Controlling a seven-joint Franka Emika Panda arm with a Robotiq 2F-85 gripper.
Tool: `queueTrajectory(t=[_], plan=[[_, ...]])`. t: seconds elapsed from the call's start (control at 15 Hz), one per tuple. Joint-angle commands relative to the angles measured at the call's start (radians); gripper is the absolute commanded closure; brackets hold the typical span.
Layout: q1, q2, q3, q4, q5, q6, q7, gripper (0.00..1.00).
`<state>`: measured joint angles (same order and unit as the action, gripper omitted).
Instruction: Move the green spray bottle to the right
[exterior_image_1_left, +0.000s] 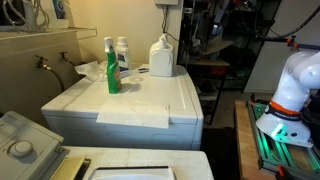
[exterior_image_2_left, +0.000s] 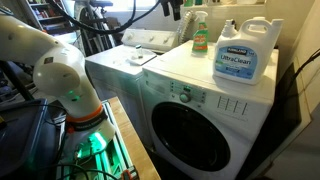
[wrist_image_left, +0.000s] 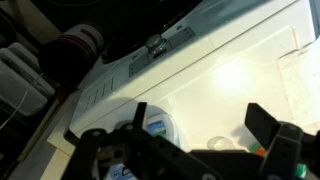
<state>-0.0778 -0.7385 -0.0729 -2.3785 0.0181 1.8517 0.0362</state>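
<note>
The green spray bottle (exterior_image_1_left: 112, 68) stands upright on the white washer top (exterior_image_1_left: 150, 100), near its back edge; it also shows in an exterior view (exterior_image_2_left: 200, 33) with an orange label. A small patch of green and orange (wrist_image_left: 258, 150) by one finger in the wrist view may be this bottle. My gripper (wrist_image_left: 200, 125) is open and empty, its two dark fingers wide apart, well away from the bottle. The arm's white body shows in both exterior views (exterior_image_1_left: 290, 90) (exterior_image_2_left: 60, 70).
A wide white jug (exterior_image_1_left: 162, 58) (exterior_image_2_left: 246, 52) with a blue label stands near the bottle. A smaller white bottle (exterior_image_1_left: 122, 55) is just behind the spray bottle. Crumpled plastic (exterior_image_1_left: 90, 70) lies beside them, and a white sheet (exterior_image_1_left: 133, 118) lies at the top's front edge. A second machine (exterior_image_2_left: 150, 40) adjoins.
</note>
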Motion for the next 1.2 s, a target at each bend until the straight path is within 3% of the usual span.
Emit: queueTrajectory(t=[0.0, 0.33, 0.47, 0.67, 0.8, 0.87, 1.13], plan=[[0.068, 0.03, 0.052, 0.082, 0.063, 0.049, -0.009, 0.0], [0.15, 0.176, 0.208, 0.335, 0.092, 0.166, 0.06, 0.0], [0.137, 0.287, 0.278, 0.467, 0.055, 0.142, 0.144, 0.0], [0.095, 0.465, 0.382, 0.648, -0.099, 0.054, 0.276, 0.0], [0.123, 0.587, 0.384, 0.751, -0.113, 0.0, 0.303, 0.0], [0.148, 0.458, 0.353, 0.617, -0.093, 0.07, 0.278, 0.0], [0.159, 0.601, 0.348, 0.735, -0.105, 0.041, 0.288, 0.0]])
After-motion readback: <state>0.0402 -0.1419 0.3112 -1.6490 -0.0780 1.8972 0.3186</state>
